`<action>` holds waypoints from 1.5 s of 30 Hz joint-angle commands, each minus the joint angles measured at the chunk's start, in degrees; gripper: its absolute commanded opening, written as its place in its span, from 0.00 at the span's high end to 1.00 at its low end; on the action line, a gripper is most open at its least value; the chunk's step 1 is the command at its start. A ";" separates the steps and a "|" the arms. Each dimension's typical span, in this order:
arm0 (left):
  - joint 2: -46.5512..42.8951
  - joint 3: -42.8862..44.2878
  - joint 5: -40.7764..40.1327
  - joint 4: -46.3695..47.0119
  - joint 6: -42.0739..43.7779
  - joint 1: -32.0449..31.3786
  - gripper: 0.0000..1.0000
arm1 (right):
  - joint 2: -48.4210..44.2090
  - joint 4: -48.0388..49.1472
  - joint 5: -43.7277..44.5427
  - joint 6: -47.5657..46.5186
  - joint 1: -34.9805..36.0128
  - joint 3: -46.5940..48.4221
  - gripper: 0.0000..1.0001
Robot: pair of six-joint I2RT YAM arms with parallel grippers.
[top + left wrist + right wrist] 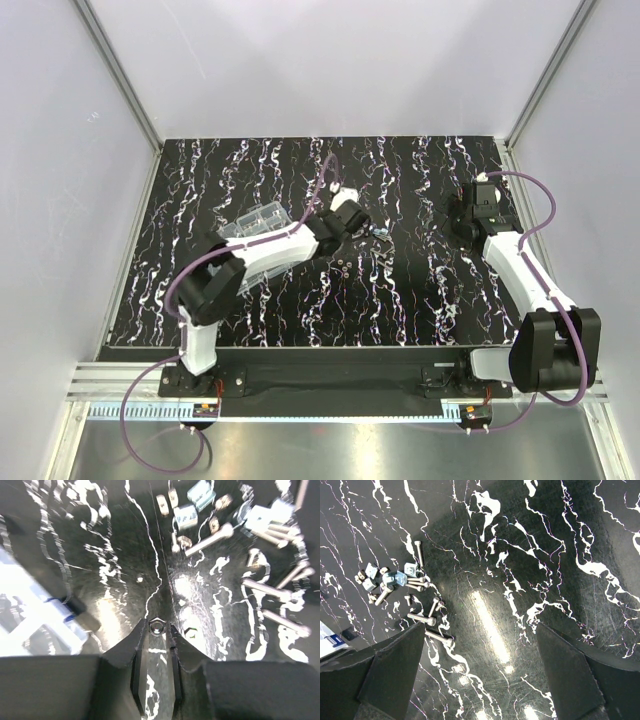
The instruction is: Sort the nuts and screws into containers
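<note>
So, looks barely started: left pincer (157,629) pinches one nut (157,625), right pincer (480,628) hangs spread and empty, and most screws (422,620) lie loose on the worktop (520,555) near the box (256,222).

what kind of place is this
Probably a robot lab test cell: white walls on metal posts box in a black marbled table. A left arm and right arm are bolted at its near edge. The left tool pinches a nut near loose screws and a clear box.
</note>
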 commanded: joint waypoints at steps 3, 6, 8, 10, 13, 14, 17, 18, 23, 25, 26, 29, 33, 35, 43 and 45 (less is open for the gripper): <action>-9.21 -3.38 -4.69 -1.06 -1.43 1.26 0.81 | 0.10 -0.02 0.57 0.25 0.21 0.94 0.00; -13.96 -6.98 -6.55 -1.94 -2.84 3.10 0.81 | 0.71 0.33 -0.04 0.61 0.21 0.85 0.00; -17.03 -9.36 -6.90 -2.64 -3.19 5.38 0.80 | 1.15 0.77 -0.48 0.78 0.21 0.76 0.00; -18.62 -11.29 -7.16 -2.99 -3.01 7.14 0.80 | 1.42 1.12 -0.83 0.87 0.29 0.85 0.00; -20.64 -13.49 -7.34 -3.35 -2.58 10.75 0.80 | 2.47 1.39 -1.10 0.78 0.29 1.38 0.00; -20.82 -13.84 -7.08 -3.26 -2.40 12.58 0.80 | 2.99 1.39 -1.18 0.78 0.29 1.81 0.00; -21.26 -15.86 -6.90 -2.12 -2.40 15.75 0.80 | 3.79 1.21 -1.36 0.52 0.29 2.61 0.00; -21.18 -16.13 -6.90 -1.94 -2.49 16.29 0.80 | 4.05 1.12 -1.27 0.43 0.21 2.78 0.00; -19.86 -17.36 -6.81 -1.06 -2.83 17.35 0.80 | 5.37 0.77 -1.01 0.34 0.29 4.01 0.00; -18.55 -17.98 -7.25 -0.89 -3.27 17.52 0.80 | 5.81 0.69 -1.10 0.26 0.21 4.28 0.00; -18.11 -18.07 -7.60 -0.89 -3.45 17.87 0.80 | 6.25 0.51 -1.18 0.25 0.21 4.71 0.00; -16.44 -18.16 -7.95 -0.27 -3.28 18.31 0.80 | 7.04 0.25 -1.36 -0.01 0.29 5.51 0.00; -15.11 -17.80 -8.04 -0.27 -3.28 18.84 0.78 | 7.22 -0.28 -1.36 -0.10 0.21 6.04 0.00; -14.94 -17.80 -7.78 -0.01 -3.19 18.75 0.75 | 7.04 -0.20 -1.36 -0.18 0.21 6.39 0.00; -17.38 -15.87 -6.39 -1.77 -0.92 18.67 0.49 | 7.31 -0.81 -1.89 -0.53 0.21 7.35 0.00; -18.80 -15.26 -5.50 -1.59 0.58 17.62 0.44 | 6.87 -1.07 -1.80 -0.71 0.12 7.36 0.00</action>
